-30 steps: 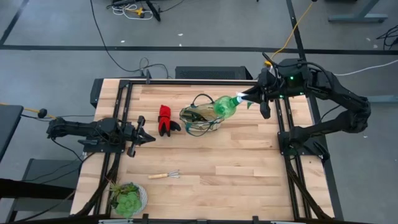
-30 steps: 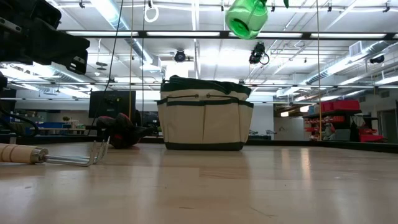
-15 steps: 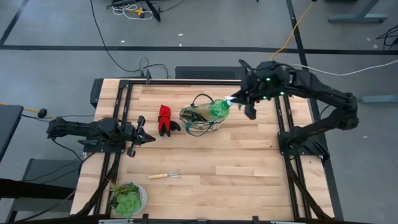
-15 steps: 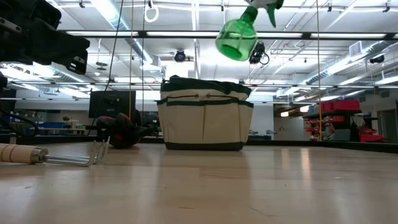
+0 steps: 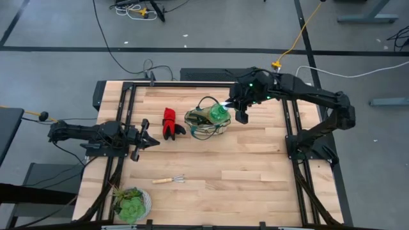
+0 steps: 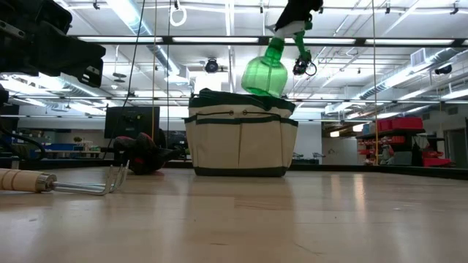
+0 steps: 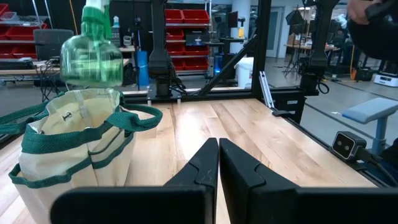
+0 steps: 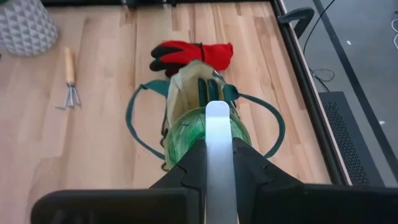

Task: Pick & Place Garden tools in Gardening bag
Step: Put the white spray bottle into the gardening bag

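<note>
The green spray bottle (image 6: 263, 73) with its white nozzle hangs just above the open top of the tan, green-trimmed gardening bag (image 6: 241, 135). My right gripper (image 5: 232, 106) is shut on the bottle. The bag (image 5: 206, 122) stands on its base mid-table at the far side. Red-and-black gloves (image 5: 170, 122) lie to its left. A wooden-handled mini rake (image 5: 169, 180) lies flat toward the near side. My left gripper (image 5: 148, 141) waits at the table's left, shut and holding nothing. My right gripper pinches the bottle's white spray head (image 8: 217, 124), at its top end, between its two fingers (image 8: 247, 158). The fingers slant down from the table's far right. The bottle (image 8: 205, 134) hangs below them, tilted, base down over the bag's mouth, clear of the table.
A green succulent in a pale pot (image 5: 132, 203) stands at the near left corner. Black frame rails (image 5: 291, 128) run along the table's left and right sides. Bare wood lies to the right of the bag and in front of it.
My right gripper has gone toward the table's left and down, carrying the spray bottle from the right of the bag to just over its open top. The bottle has tipped from hanging slanted, base down, to somewhat more upright.
</note>
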Available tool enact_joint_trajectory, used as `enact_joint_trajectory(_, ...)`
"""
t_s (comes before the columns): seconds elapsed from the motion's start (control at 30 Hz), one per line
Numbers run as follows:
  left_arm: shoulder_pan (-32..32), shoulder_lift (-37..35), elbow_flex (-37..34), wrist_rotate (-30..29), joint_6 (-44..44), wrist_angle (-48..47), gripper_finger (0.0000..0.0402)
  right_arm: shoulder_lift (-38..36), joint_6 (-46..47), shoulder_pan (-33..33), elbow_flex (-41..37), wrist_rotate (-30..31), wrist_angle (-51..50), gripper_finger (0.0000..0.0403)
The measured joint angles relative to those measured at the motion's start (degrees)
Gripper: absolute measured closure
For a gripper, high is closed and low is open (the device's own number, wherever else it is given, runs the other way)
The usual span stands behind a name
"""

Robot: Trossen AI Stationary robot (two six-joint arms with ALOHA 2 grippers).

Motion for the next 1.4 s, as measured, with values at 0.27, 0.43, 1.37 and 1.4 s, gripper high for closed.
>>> enact_joint_trajectory(0.27,-0.01,0.00,-0.01,-0.01,0.00,0.00,0.0381,1.85,-2.44,-0.01,0.00,1.25,-0.40,0.0360)
enact_joint_trajectory(0.43,0.01,0.02,0.01,-0.01,0.02,0.00,0.0381,1.87,-3.42,-0.09,0.00,1.25,-0.49,0.0360)
enact_joint_trajectory(1.37,-0.01,0.00,0.01,-0.01,0.02,0.00,0.0381,8.98,-4.71,-1.14,-0.04,-1.78,-2.15,0.0360)
enact_joint_trajectory(1.4,-0.01,0.00,-0.01,-0.01,0.00,0.00,0.0381,9.48,-4.75,-1.14,-0.04,-1.77,-2.37,0.0360)
